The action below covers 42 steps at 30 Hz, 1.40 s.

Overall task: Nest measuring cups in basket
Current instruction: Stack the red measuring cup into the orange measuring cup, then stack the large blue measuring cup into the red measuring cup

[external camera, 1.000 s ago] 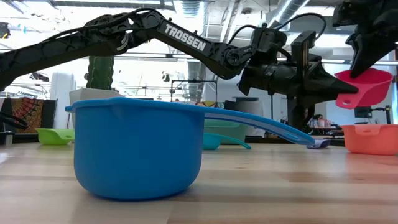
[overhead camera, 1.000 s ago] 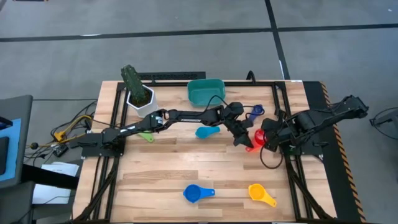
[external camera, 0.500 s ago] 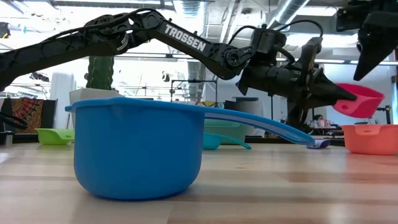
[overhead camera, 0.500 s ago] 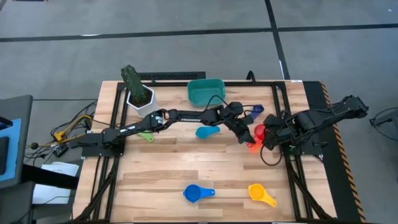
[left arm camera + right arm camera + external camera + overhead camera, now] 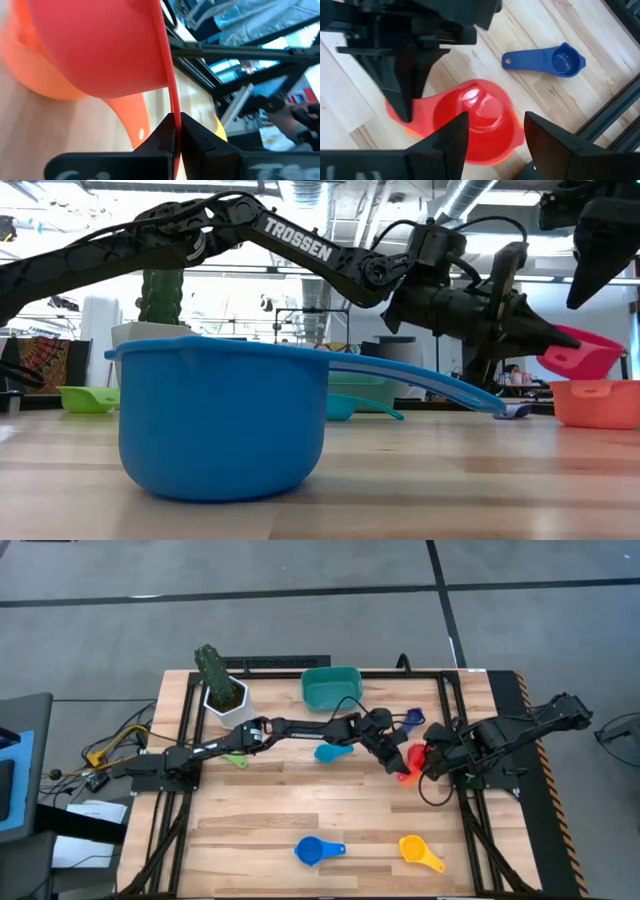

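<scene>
The glossy red measuring cup (image 5: 477, 120) hung just above the orange cup (image 5: 595, 402), its handle pinched in the left gripper (image 5: 393, 762). The right gripper (image 5: 492, 132) hovered spread and empty above it, over the pale wooden table (image 5: 300, 805).

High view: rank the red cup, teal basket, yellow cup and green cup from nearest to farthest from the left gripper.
1. Red cup, held in the left gripper.
2. Yellow cup, front right.
3. Teal basket, back edge.
4. Green cup, far left, beside the arm.
</scene>
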{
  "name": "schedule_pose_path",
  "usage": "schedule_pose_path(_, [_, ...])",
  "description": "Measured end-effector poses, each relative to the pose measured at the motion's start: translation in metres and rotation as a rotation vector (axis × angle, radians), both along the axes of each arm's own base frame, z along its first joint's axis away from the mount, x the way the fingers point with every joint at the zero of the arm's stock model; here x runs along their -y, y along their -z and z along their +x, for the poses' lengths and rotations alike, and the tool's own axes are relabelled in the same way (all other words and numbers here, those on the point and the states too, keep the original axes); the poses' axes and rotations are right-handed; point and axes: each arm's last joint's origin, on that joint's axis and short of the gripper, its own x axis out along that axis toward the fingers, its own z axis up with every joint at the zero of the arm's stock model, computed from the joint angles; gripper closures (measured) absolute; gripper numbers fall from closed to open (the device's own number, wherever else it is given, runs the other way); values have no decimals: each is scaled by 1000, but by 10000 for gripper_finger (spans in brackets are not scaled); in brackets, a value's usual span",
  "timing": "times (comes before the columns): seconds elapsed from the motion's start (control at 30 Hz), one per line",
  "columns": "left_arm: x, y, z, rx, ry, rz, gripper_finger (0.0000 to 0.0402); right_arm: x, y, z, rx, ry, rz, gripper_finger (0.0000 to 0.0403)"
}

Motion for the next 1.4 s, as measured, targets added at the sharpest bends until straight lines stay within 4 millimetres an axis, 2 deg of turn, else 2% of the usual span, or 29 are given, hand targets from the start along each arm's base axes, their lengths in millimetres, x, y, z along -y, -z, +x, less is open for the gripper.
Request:
schedule_pose_path(0.5, [6,-1,1,16,-13,21,394,0,0,0,6,3,-11,193])
schedule_pose_path(1.07, [-1,-1,1,10,-44,19,273,0,0,0,7,1,-14,195])
schedule_pose_path(1.23, [-7,-1,0,-2,-23,-19,265,-1,0,0,13,16,-7,198])
schedule_pose_path(1.4, [-6,-3,-1,24,10,28,276,-7,0,-2,34,19,14,199])
